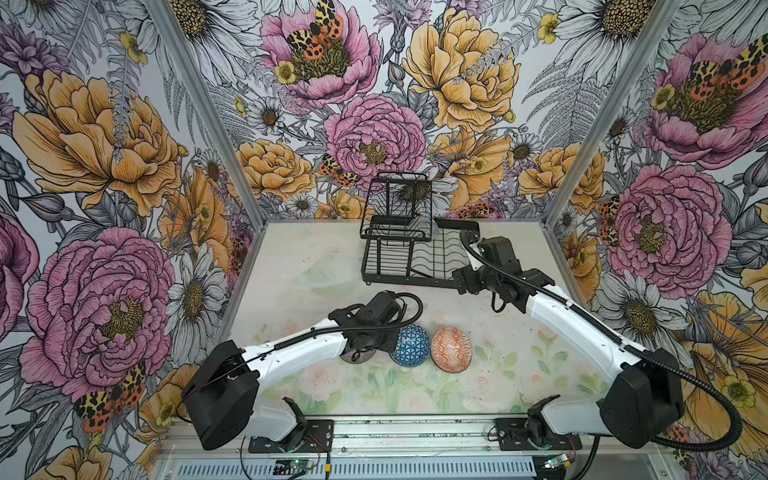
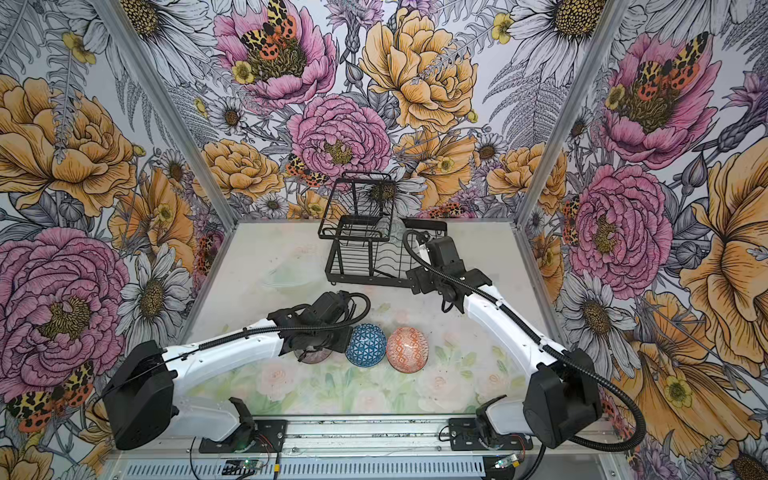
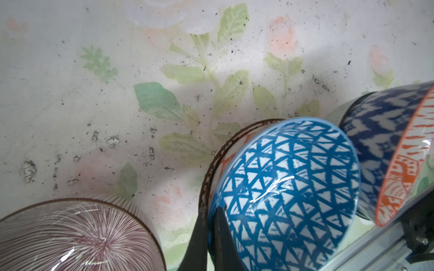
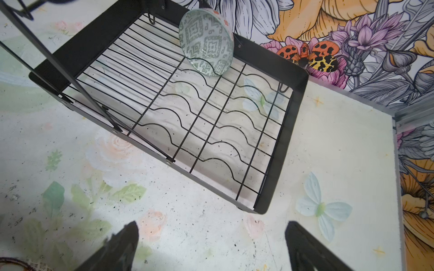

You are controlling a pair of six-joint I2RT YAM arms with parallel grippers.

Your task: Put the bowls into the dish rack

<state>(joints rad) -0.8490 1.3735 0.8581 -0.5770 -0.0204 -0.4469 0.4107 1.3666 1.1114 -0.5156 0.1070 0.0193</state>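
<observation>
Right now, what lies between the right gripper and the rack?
Nothing: in the right wrist view only bare, speckled table separates the open right gripper from the rack. The grey-green bowl leans at its far side.

Twin white-shelled arms with black joints.
On left arm (image 1: 303,353) and right arm (image 1: 573,332) we see glossy white link shells, black joint housings, boxy black elbow blocks (image 1: 220,395), ribbed black cable conduit (image 1: 738,424) and black base plates (image 1: 320,428) with screws and thin red and black wires. Left gripper (image 3: 210,218) and right gripper (image 4: 212,225) have matte black tapered fingers (image 4: 124,246).
</observation>
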